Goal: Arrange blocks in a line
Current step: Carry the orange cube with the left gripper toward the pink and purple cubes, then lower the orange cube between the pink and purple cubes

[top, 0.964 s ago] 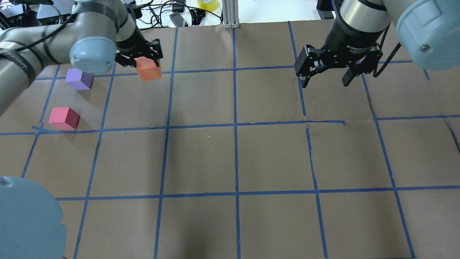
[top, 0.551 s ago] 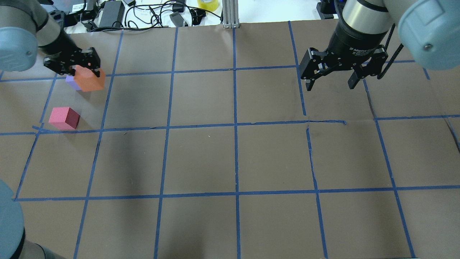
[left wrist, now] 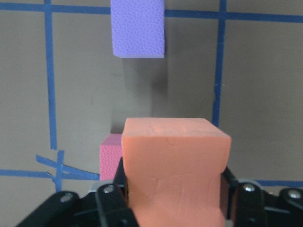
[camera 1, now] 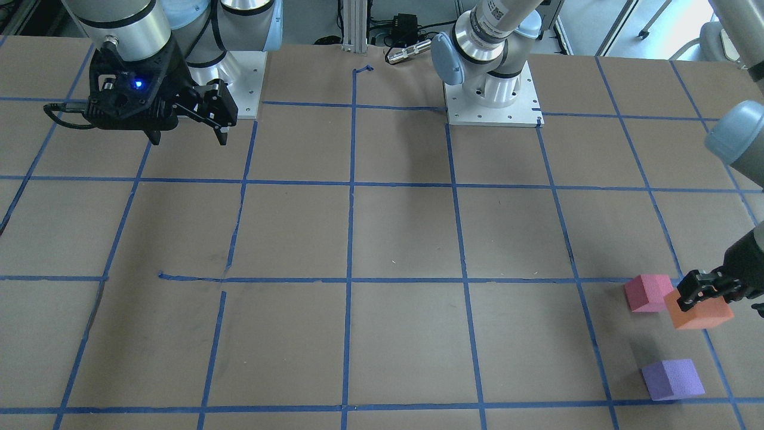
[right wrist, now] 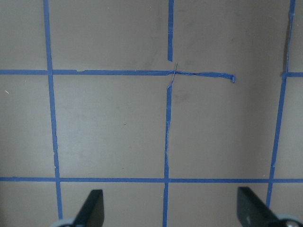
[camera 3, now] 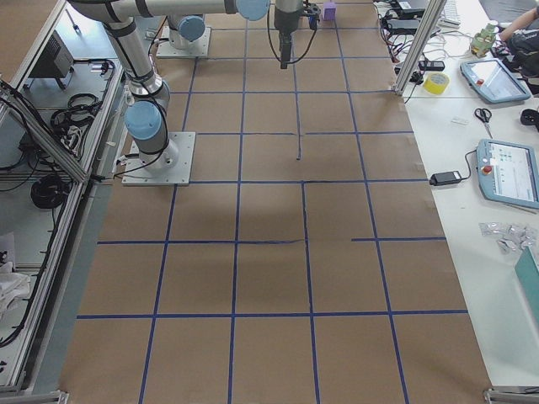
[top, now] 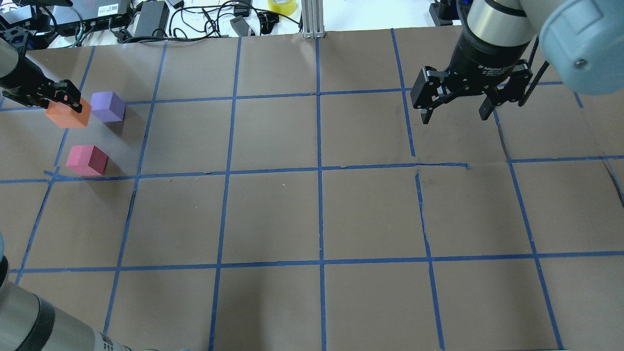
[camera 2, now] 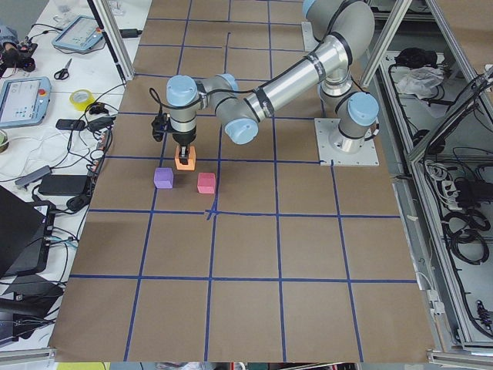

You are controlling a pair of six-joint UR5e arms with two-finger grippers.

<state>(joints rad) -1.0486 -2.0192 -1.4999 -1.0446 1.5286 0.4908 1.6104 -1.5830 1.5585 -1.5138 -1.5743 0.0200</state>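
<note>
My left gripper is shut on the orange block at the table's far left. It holds the block just left of the purple block and beyond the pinkish-red block. In the left wrist view the orange block sits between the jaws, with the purple block ahead and the pinkish-red block partly hidden behind it. In the front view the orange block is beside the pinkish-red one. My right gripper is open and empty, far off on the right.
Blue tape lines form a grid on the brown paper table cover. Cables, power bricks and a yellow tape roll lie past the far edge. An aluminium post stands at the far middle.
My left gripper has carried the orange block leftward, from right of the purple block across it to its left side. The right gripper has drifted slightly right.
</note>
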